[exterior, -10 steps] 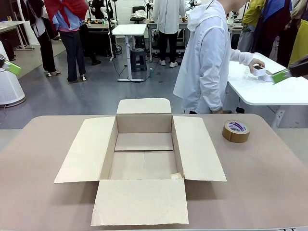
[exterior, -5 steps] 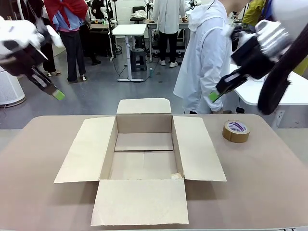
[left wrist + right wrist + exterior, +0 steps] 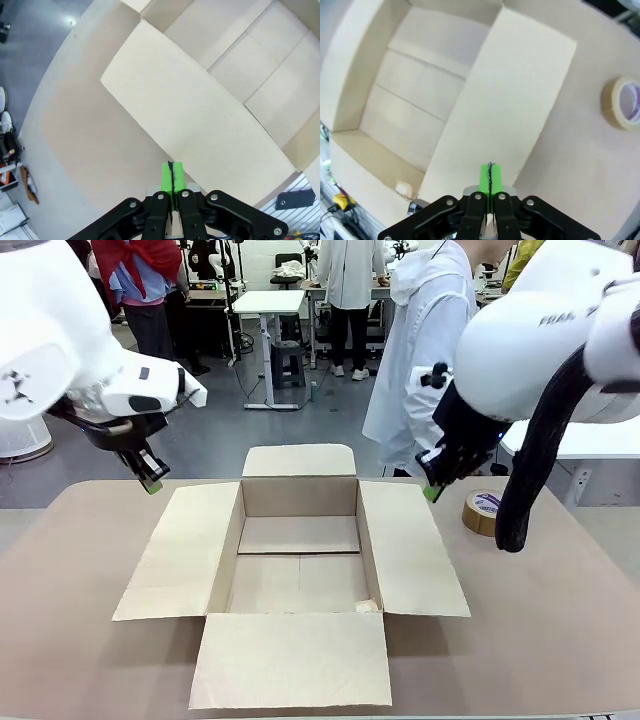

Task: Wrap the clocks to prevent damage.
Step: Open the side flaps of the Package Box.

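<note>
The clocks are out of view. An open brown cardboard box lies in the middle of the table with its four flaps spread flat and nothing inside. My left gripper is shut and empty, hanging well above the outer edge of the box's left flap. In the left wrist view the left gripper shows its green pads pressed together. My right gripper, also shut and empty, hangs over the near half of the right flap. The right wrist view shows the right gripper with its pads touching.
A brown tape roll lies on the table right of the box, partly behind my right arm, and the tape roll lies flat in the right wrist view. A person in a white jacket stands beyond the far edge, turned towards a white side table.
Both arms swung in from the picture's sides and came down, bringing the shut grippers from high at the edges to above the box's side flaps. The box and tape have not moved.
</note>
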Tool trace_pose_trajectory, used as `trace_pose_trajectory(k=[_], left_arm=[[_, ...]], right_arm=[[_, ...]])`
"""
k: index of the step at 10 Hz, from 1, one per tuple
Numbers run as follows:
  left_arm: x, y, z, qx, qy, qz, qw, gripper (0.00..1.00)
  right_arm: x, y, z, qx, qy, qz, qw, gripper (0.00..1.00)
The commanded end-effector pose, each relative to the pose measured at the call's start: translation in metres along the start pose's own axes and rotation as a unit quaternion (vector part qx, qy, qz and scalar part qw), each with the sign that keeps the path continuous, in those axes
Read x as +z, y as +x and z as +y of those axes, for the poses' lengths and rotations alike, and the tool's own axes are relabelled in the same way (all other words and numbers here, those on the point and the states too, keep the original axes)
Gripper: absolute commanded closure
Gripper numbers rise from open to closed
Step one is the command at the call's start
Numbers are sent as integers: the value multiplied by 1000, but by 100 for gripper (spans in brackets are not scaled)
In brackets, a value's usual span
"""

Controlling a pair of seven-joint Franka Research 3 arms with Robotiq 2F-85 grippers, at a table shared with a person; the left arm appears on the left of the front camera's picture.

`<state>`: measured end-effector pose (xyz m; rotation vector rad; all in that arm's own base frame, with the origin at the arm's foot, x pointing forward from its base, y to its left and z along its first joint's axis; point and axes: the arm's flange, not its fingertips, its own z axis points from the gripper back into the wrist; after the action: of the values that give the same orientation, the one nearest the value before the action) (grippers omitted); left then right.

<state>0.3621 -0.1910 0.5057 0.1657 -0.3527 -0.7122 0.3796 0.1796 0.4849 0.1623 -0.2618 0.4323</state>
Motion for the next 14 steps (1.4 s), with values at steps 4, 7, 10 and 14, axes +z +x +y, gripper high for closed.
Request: trace_pose_trajectory(k=[4, 7, 10, 14], left_arm=[[-8, 2, -2, 6, 1, 5, 1000, 100], [-11, 3, 2, 2, -12, -2, 1000, 99], [-44, -2, -2, 147, -9, 20, 989, 99], [-66, -13, 1, 254, 0, 40, 966, 99]], right_arm=[[0, 0, 0, 0, 0, 0, 1000, 99], [0, 1, -1, 0, 10, 1, 1000, 99], [-42, 1, -12, -52, 7, 22, 998, 99], [-69, 3, -15, -87, -24, 29, 996, 99]])
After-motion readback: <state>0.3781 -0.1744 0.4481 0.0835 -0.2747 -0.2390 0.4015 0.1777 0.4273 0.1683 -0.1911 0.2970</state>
